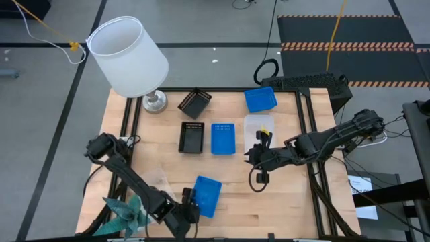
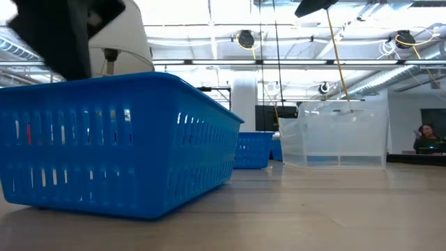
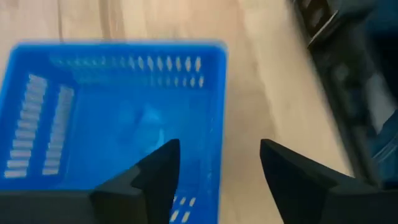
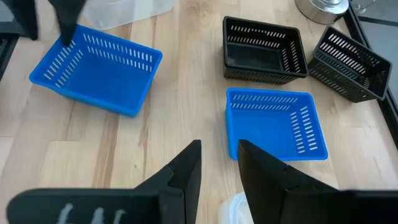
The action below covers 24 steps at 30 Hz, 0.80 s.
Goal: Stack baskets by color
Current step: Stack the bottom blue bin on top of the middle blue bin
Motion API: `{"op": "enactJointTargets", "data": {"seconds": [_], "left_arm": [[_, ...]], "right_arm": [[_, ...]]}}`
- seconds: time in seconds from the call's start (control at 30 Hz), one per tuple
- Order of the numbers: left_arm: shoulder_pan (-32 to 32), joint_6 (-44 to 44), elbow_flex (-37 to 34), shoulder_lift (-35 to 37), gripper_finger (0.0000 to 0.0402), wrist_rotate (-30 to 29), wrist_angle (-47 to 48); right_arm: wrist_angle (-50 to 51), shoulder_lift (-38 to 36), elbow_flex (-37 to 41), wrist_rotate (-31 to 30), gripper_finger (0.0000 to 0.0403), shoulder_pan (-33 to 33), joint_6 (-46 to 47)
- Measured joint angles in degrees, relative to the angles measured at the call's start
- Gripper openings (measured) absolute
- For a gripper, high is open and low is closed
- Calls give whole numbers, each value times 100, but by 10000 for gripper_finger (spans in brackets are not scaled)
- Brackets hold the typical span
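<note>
A blue basket [image 1: 208, 195] rests flat on its bottom near the table's front edge. My left gripper [image 3: 221, 146] is open above one of its short ends. One finger [image 3: 163, 167] stands over the inside and the other [image 3: 292, 174] outside, with the wall [image 3: 217, 124] between them. Farther back sit two more blue baskets [image 1: 223, 138] [image 1: 260, 99], two black ones [image 1: 191, 136] [image 1: 195, 102] and a clear one [image 1: 259, 125]. Another clear basket [image 1: 158, 181] lies beside my left arm. My right gripper [image 4: 219, 149] hangs above the table near the clear basket, open a little, with nothing between its fingers.
A lamp with a white shade [image 1: 127, 57] and a metal foot [image 1: 154, 101] stands at the far left corner. A teal paper ornament [image 1: 124, 212] lies at the near left corner. Bare wood [image 1: 282, 202] shows at the near right.
</note>
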<state>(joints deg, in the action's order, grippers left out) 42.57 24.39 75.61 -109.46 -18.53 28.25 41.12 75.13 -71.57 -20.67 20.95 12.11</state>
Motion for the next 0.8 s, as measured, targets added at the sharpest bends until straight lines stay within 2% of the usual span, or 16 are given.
{"op": "enactJointTargets", "data": {"seconds": [0.1,0.2,0.4,0.57,0.8], "left_arm": [[-44,15,-1,-29,234,55,145],[-89,7,-1,-18,209,58,250],[-218,-157,-32,-19,106,225,330],[-342,-399,-36,-18,21,540,306],[-447,-538,55,-10,16,556,416]], "right_arm": [[0,0,0,0,100,9,0],[-36,0,0,1,100,11,1],[-423,0,0,7,100,17,10],[-628,0,0,291,100,16,20],[-831,0,0,299,100,34,21]]}}
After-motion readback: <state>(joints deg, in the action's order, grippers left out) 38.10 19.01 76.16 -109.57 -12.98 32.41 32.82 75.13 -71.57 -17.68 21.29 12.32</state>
